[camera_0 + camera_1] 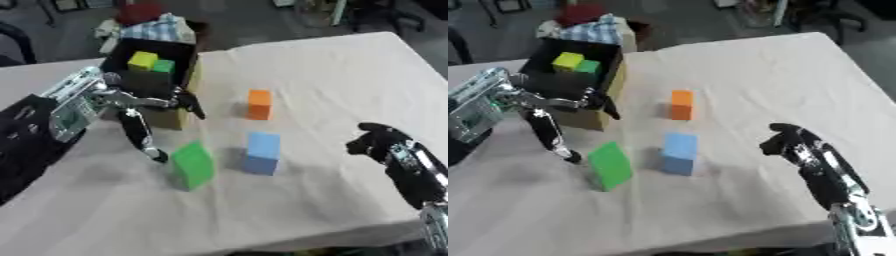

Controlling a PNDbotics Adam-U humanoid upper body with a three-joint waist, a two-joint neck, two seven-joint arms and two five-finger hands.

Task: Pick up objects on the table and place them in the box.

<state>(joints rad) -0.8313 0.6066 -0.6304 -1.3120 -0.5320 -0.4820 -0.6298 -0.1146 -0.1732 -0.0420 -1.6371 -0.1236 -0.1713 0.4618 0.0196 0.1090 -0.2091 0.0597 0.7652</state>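
While tilted, green block [192, 165] just beside left robot hand [131, 112] fingertip.

the table [350, 90] wears a pale cloth, matt and softly creased. the box [188, 82] looks like brown cardboard outside, dull black inside. the green block [192, 165], blue block [262, 152] and orange block [259, 104] are matt and smooth-faced, like foam or painted wood; which, i cannot tell. the yellow cube [142, 60] and small green cube [164, 65] in the box look alike in finish. the left hand [131, 107] shows shiny silver metal with black, rubbery-looking fingertips. the right hand [794, 142] is black, slightly glossy.
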